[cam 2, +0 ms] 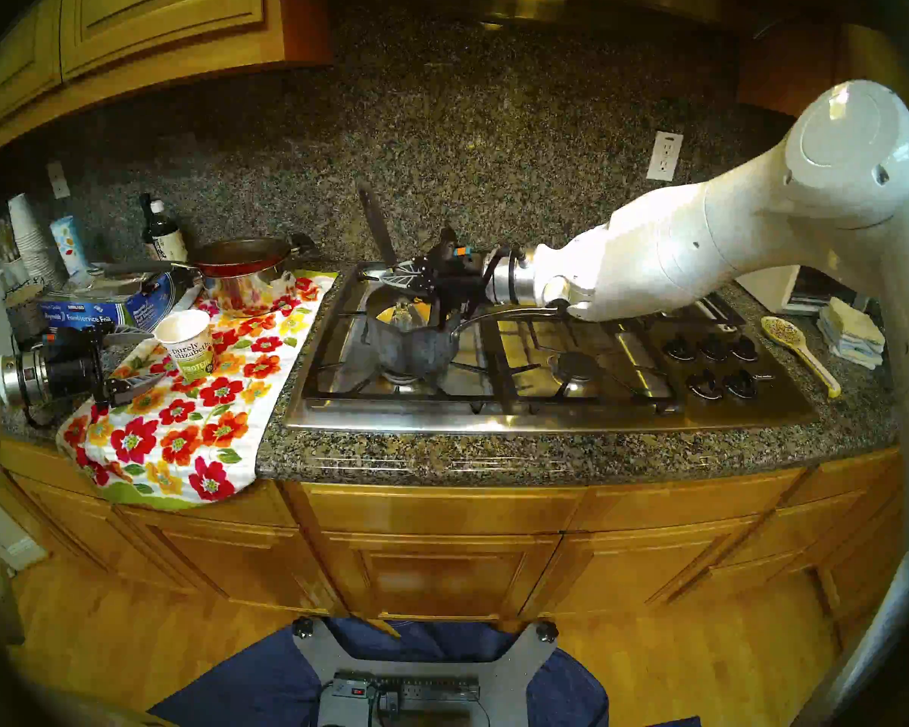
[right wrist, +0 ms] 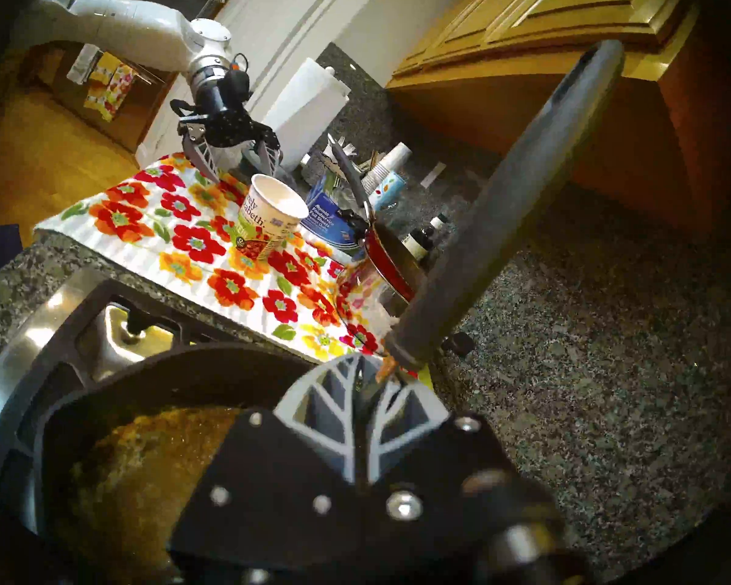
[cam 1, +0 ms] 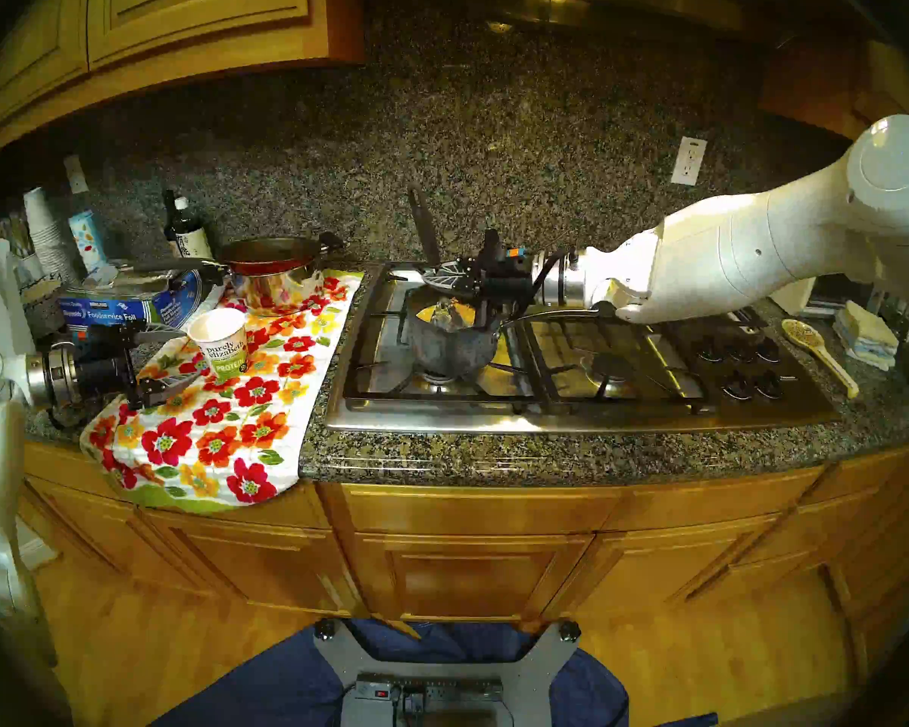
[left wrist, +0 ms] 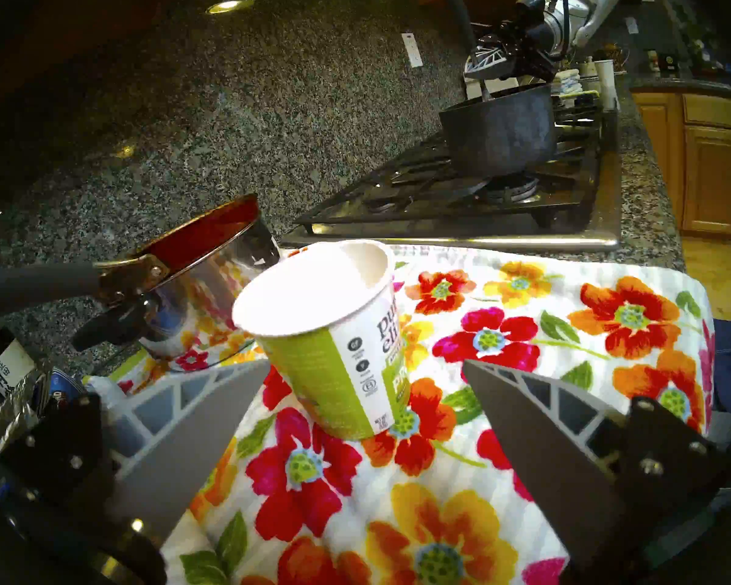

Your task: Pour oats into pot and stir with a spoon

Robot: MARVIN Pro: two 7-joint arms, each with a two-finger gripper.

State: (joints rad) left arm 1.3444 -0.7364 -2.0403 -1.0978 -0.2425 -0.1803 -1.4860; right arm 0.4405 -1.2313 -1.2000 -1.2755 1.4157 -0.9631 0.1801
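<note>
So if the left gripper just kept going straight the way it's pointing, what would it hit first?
Most likely the oats cup: it stands on the floral towel just ahead of the open left gripper, though depth is uncertain.

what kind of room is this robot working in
Most likely a home kitchen: a gas cooktop set into a speckled granite counter, wooden cabinets below, and a floral dish towel with cookware nearby.

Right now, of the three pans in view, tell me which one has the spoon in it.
The small dark grey pot on the stove's front-left burner, with the spoon standing in it. The red frying pan and the shiny steel pot beneath it sit left, by the floral towel.
</note>
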